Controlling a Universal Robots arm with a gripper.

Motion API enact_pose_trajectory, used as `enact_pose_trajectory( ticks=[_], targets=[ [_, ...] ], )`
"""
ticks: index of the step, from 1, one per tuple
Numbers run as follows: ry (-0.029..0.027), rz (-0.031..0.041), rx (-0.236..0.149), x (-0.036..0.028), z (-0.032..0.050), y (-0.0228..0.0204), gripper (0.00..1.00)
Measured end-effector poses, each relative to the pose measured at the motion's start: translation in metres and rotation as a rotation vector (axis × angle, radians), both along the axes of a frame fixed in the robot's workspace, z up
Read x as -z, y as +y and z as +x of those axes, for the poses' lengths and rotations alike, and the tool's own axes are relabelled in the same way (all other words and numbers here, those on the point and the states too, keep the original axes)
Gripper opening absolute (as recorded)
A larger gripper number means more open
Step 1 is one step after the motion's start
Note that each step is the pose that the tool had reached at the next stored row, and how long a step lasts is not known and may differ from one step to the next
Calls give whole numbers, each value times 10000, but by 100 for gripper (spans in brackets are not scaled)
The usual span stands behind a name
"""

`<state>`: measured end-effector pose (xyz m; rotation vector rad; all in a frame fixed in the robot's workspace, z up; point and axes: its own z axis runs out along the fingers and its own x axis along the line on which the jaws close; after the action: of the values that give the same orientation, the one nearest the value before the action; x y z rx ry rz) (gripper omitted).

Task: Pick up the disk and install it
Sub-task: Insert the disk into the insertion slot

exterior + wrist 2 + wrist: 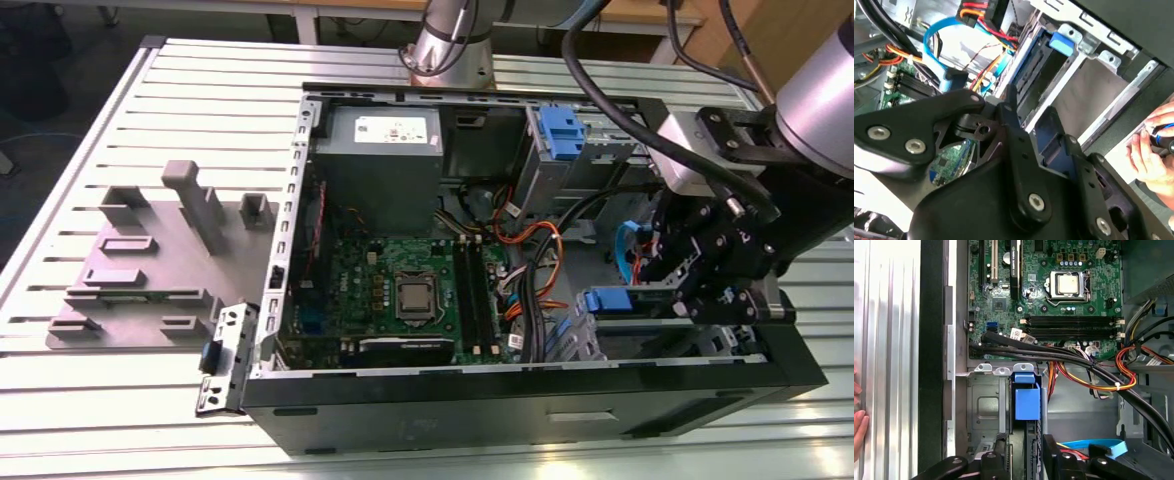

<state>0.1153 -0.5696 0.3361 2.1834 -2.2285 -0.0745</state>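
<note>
The disk (1026, 402) stands on edge in a slot of the metal drive cage (981, 405), its blue plastic end tab facing the motherboard. In the exterior view its blue end (617, 300) shows at the near-right corner of the open computer case (534, 390). My gripper (1026, 460) sits over the cage with a black finger (1003, 455) on each side of the disk, open around it. In the second wrist view my gripper (1029, 132) is set along the disk's blue rail (1046, 137), and the end tab (1061, 42) shows farther in. The exterior view has my gripper (681, 300) low inside the case.
The motherboard (400, 290) and the grey power-supply box (378, 150) fill the case's left side. Black and orange cables (1079, 365) run close past the cage. A second blue carrier (558, 135) sits at the back. A grey fixture (147, 260) lies outside. A person's hand (1154, 150) rests nearby.
</note>
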Motion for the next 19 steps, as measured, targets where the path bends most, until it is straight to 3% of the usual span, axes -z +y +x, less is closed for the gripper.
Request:
enact_pose_trajectory(
  ticks=[5, 12, 15, 16, 19],
  targets=[
    [0, 0, 0, -6, 0, 0, 42],
    [0, 0, -2, -167, 0, 0, 42],
    [-1, 3, -5, -177, 0, 0, 42],
    [-21, 16, -8, -176, -2, 0, 42],
    [-227, 66, -45, -167, -14, 0, 42]
  ],
)
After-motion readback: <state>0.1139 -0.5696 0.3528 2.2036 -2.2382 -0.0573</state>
